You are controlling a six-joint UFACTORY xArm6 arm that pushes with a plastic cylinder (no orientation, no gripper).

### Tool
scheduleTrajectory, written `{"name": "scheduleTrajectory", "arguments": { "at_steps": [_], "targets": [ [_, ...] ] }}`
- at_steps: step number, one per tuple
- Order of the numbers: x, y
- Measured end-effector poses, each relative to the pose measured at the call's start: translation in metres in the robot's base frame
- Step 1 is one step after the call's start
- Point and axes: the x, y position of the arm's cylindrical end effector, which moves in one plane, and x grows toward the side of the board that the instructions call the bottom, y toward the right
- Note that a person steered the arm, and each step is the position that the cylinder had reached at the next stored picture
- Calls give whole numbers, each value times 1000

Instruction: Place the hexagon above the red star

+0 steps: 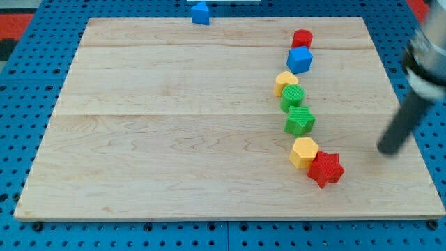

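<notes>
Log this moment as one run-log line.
tip: my tip right of blocks, touching none | yellow hexagon: touching red star, at its upper left | status: hexagon not yet above star

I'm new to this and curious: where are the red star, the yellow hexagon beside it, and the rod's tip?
red star [325,169], camera view, its top face
yellow hexagon [304,151], camera view, its top face
my tip [387,148], camera view, the rod's very end
</notes>
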Motion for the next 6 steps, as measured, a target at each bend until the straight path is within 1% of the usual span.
{"name": "scheduleTrajectory", "arguments": {
  "at_steps": [1, 2, 3, 4, 5, 6],
  "targets": [
    [57, -59],
    [43, -156],
    [1, -181],
    [-14, -180],
    [-24, -145],
    [-28, -122]
  ]
}}
